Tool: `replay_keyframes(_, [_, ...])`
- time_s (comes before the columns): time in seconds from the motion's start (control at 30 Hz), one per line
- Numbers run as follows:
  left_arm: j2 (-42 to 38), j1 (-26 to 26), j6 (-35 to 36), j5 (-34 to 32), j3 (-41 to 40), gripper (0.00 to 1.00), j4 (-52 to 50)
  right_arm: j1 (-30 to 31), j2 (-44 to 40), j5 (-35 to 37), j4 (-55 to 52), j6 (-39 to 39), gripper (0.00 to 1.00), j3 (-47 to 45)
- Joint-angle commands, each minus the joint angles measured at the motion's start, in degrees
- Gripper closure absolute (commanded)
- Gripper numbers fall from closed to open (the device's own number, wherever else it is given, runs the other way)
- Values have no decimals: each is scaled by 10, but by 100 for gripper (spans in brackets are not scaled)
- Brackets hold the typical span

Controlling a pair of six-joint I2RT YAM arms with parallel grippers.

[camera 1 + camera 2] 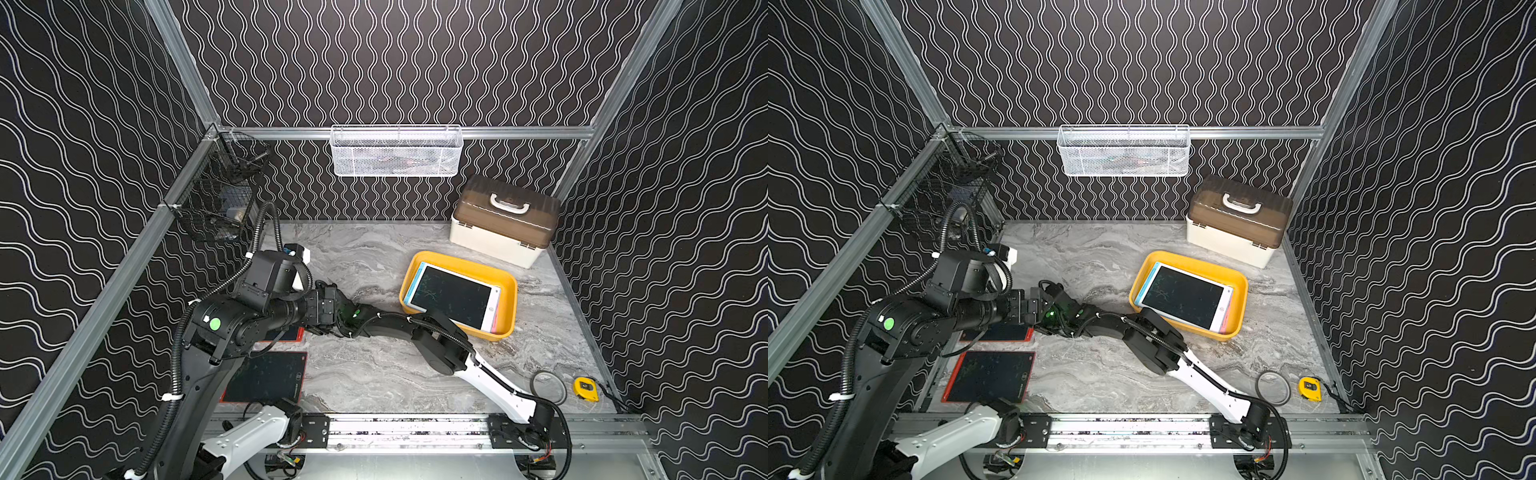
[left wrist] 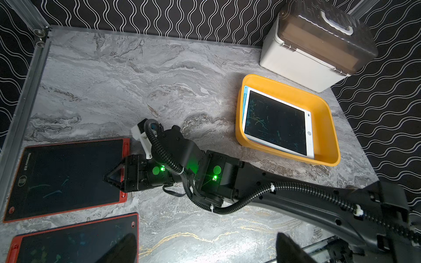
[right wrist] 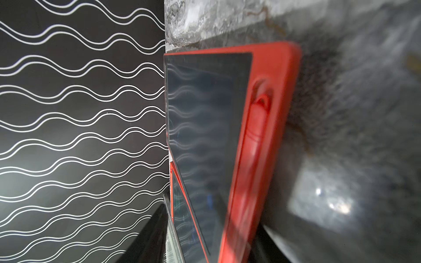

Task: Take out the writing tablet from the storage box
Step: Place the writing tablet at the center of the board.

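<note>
Right hand [image 2: 111, 178], grip unclear, is sitting clear of the shallow yellow plastic storage box [image 2: 323, 127], whose thin white-framed writing tablet [image 2: 276, 120] is looking light, stiff, slick: favouring an edge pinch.

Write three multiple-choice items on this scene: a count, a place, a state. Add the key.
1. Red-framed writing tablets on the table: A one, B two, C four.
2. The white-framed writing tablet lies: A on the table, B in the yellow storage box, C in a gripper.
3. The left gripper is: A open, B shut on a tablet, C shut on nothing.
Key: 1 B, the left wrist view shows both; 2 B, it tops the stack inside; 3 A, its fingers stand wide apart.
</note>
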Motion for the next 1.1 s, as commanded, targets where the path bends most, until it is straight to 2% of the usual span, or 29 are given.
replay_keyframes(0.0, [-1, -1, 0, -3, 2, 1, -2, -1, 0, 29, -84, -6, 48, -8])
replay_keyframes(0.17, [-5, -1, -1, -3, 0, 1, -4, -3, 2, 28, -65, 5, 52, -10])
replay_keyframes(0.43, [-9, -2, 0, -7, -3, 1, -6, -5, -3, 38, -55, 11, 73, -25])
replay_keyframes(0.67, [-8, -4, 2, -8, -1, 1, -6, -8, -16, 46, -53, 10, 86, -48])
replay_keyframes(1.0, [-7, -5, -1, -2, -4, 1, -1, -11, -36, 53, -46, 15, 86, -90])
replay_keyframes(1.07, [-8, -5, -2, -2, -6, 1, -2, -12, -36, 52, -46, 14, 83, -89])
